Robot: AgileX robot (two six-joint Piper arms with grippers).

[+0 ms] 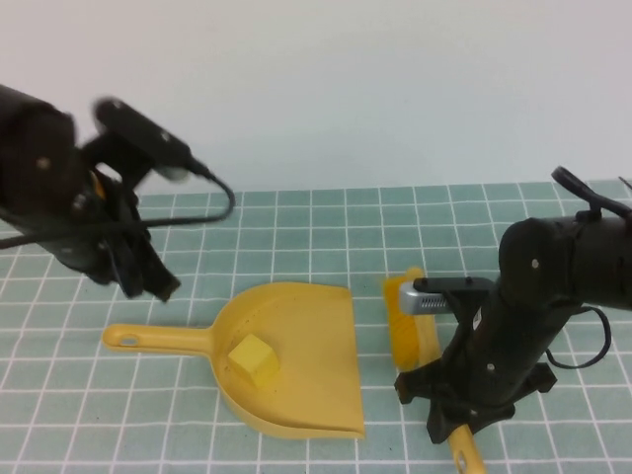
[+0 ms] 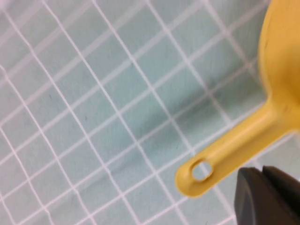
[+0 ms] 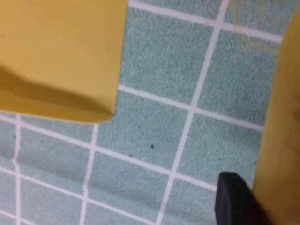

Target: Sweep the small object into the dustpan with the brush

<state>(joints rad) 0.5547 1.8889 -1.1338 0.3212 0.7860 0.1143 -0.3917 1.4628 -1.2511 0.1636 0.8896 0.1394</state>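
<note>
Hovering above the left part of the table [image 1: 326,212], the left gripper [image 1: 148,276] is raised clear of the cloth with its jaws clenched on nothing; the dustpan [image 1: 296,365] handle lies just below it, untouched, and the left wrist view shows the handle's pierced end flat on the grid with the dark fingertips [image 2: 262,197] beside it, not around it. Next to the right, the dustpan sits toward the table's front edge, scoop mouth facing right, and the cube [image 1: 254,360] already rests inside the scoop near its back wall. Just beyond the mouth, apart by a narrow strip of cloth, the brush [image 1: 410,326] lies or is held low, bristle block toward the far edge, handle running under the right gripper [image 1: 449,410] at the front right; the right arm hides the jaws, so I cannot tell if they clamp the handle. Judgement: sweep looks done. Risks: left gripper descending could clip the handle and swing the pan, spilling the cube through the open mouth; the brush dragged left could nudge the pan lip. Open room: far half of the table is free; the front edge is close to the pan and to the right gripper.
</note>
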